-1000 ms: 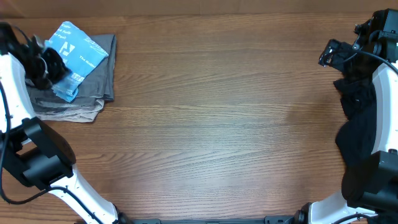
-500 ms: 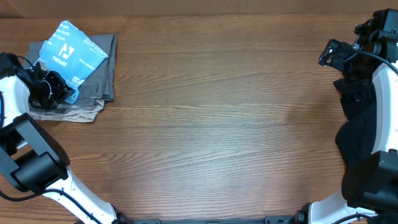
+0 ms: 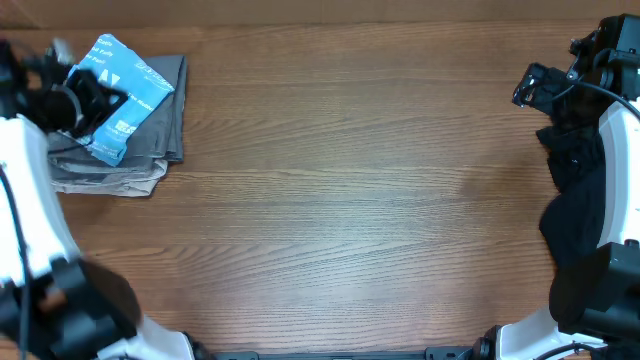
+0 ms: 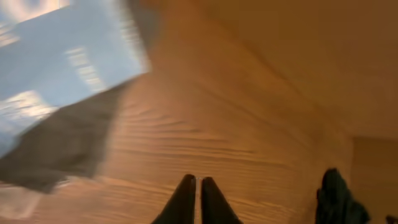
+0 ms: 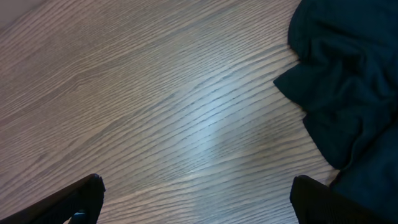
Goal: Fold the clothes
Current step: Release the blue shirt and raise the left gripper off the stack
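Observation:
A flat light blue package (image 3: 120, 85) with white print lies on folded grey clothes (image 3: 150, 140) at the table's far left; both show blurred in the left wrist view, blue (image 4: 62, 68) over grey (image 4: 62, 143). My left gripper (image 3: 98, 95) is over the blue package's left side, fingers shut and empty (image 4: 193, 182). A crumpled black garment (image 3: 578, 190) lies at the right edge, also in the right wrist view (image 5: 348, 81). My right gripper (image 3: 535, 85) is open and empty above bare wood (image 5: 193, 186), just left of the black garment's top.
The wooden table (image 3: 350, 200) stretches between the two piles. The left arm's white links (image 3: 25, 200) run down the left edge and the right arm's (image 3: 615, 150) down the right edge over the black garment.
My left gripper swung down to the pile's left edge, then back up over the blue package. The left wrist view is motion blurred. The right arm has not moved.

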`<state>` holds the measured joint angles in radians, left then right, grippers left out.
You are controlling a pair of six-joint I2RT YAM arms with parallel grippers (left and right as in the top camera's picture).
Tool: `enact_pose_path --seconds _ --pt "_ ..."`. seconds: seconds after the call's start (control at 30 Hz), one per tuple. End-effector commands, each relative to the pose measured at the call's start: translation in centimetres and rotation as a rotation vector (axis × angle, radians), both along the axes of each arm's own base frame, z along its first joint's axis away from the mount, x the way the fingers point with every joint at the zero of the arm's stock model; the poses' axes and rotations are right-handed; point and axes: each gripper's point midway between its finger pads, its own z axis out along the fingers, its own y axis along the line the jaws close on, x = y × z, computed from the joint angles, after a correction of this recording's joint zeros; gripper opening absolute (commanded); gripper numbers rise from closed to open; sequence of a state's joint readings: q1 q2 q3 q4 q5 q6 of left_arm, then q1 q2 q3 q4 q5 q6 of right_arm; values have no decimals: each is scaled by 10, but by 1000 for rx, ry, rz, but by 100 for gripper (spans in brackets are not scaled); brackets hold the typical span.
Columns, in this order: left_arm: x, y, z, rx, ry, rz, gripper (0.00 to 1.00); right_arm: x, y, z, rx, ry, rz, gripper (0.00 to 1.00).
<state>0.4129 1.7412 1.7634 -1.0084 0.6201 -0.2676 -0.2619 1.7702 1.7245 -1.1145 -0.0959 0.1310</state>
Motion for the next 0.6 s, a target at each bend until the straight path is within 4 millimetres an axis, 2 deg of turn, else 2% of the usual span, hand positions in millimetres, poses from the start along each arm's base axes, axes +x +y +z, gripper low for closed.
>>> enact_pose_path --seconds 0.0,0.07,0.1,0.13,0.17,0.2,0.37,0.57 --pt "-6 -30 36 119 -39 35 30 0 -2 4 -7 -12 -9 100" --pt "-7 -49 38 172 -41 11 50 0 -2 4 -7 -12 -9 100" --pt "-7 -57 38 183 -39 -4 64 0 -3 4 -7 -13 -9 100" --pt "-6 -67 36 194 -34 -26 89 0 -3 4 -7 -13 -9 100" --pt "-6 -74 34 202 -28 -39 100 0 -3 4 -7 -13 -9 100" --pt "-4 -83 29 208 -18 -60 100 0 -3 4 -7 -13 -9 100" --pt "-3 -107 19 204 5 -119 100 0 -2 4 -7 -12 -9 100" --pt "-2 -111 18 203 7 -129 100 0 -3 4 -7 -13 -9 100"
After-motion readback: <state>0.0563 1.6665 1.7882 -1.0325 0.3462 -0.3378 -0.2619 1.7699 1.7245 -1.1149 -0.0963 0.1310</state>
